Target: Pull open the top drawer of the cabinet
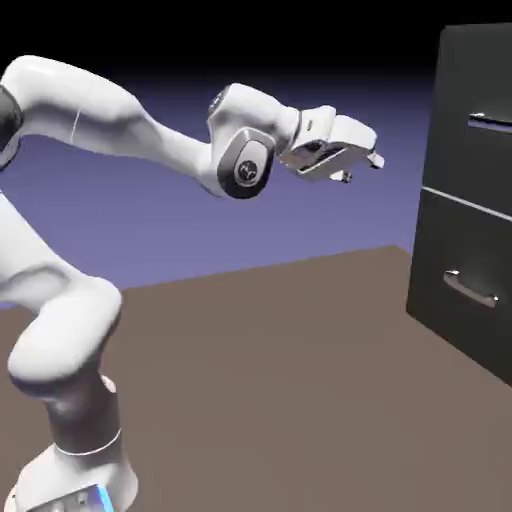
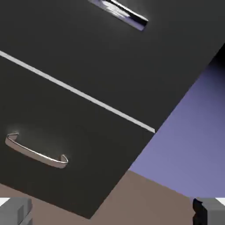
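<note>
At the exterior view's right edge we have the cabinet, tall and dark, its two fronts parted by a pale line. Reaching in from the left, the white arm is bent high over the brown surface; we take that raised elbow as a way of bringing the hand nearer the upper handle's level. The top drawer is the upper front, its face flush with the one beneath, so we judge it shut. Below it sits the lower drawer.

The gripper stands wide, nothing between its tips, well apart from the cabinet. We read the spread as room to pass around a bar. In the hand view the fronts run aslant: the hand is rolled against them, and we would expect it to need squaring up.

Smallest, the handles: upper bar near the hand view's top, curved lower handle at its left. Risk, we judge: hooking the wrong one. Next, approach the upper bar.
</note>
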You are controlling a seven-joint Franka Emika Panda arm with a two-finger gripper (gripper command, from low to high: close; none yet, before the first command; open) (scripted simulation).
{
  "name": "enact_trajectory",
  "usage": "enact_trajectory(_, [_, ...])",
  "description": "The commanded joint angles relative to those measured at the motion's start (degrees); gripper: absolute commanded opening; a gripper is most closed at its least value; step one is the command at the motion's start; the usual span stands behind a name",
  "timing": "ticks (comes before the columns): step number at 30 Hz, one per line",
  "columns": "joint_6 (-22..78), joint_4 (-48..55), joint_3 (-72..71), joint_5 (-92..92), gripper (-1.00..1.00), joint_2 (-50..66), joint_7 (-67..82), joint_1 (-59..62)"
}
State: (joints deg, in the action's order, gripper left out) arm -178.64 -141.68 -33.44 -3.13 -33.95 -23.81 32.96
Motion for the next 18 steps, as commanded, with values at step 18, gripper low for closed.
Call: enact_trajectory(18, [-5.1, 21.5, -37.1, -3.5, 0.00, -1.4, 20.7, 37.4])
